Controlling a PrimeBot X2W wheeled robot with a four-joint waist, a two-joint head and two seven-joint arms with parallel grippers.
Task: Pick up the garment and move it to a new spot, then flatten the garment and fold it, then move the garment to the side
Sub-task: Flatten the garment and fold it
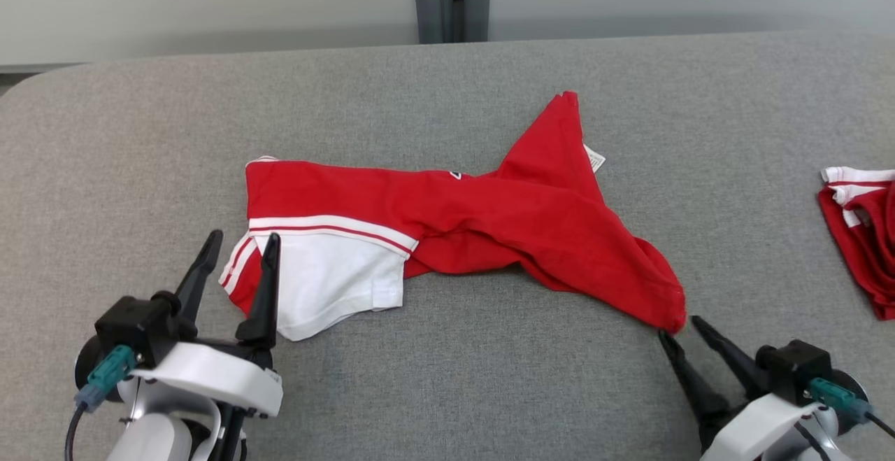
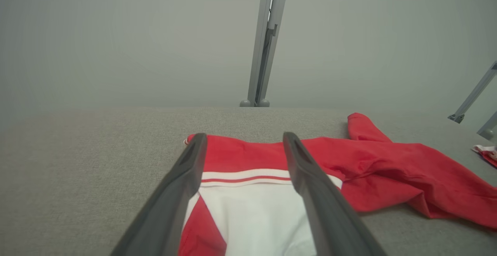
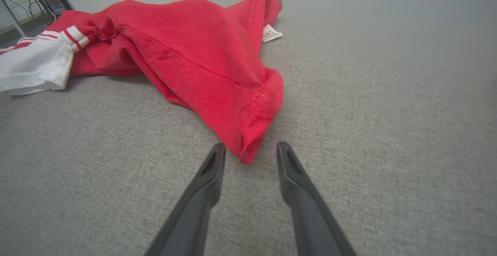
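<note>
Since the garment (image 1: 489, 216) lies twisted & bunched across the middle of the grey table (image 1: 447, 405), w/ its white sleeve (image 1: 328, 279) toward the robot's left and a red corner trailing toward its right, the main risk imo is a bad grab. The right gripper (image 1: 677, 329) has its fingers apart w/ nothing pinched, tips right at that red corner. If it closes from here it may catch only the hem's edge, or one layer of the roll, so the cloth could slip out or lift twisted. The left gripper (image 1: 242, 236) is spread wide over the sleeve's left edge, also holding nothing; pinching sleeve alone would drag the body into more folds, not flatten it. Uneven pulls btwn the two arms could tighten the twist at the middle. A second red-and-white garment (image 1: 863, 230) sits at the table's right edge, well apart, but a sideways move that way might pile onto it. Writing: a white care tag (image 1: 595, 159) sticks out near the far red flap, print too small to read; a tiny white mark (image 1: 455, 175) on the chest is illegible too. No brand can be made out.
</note>
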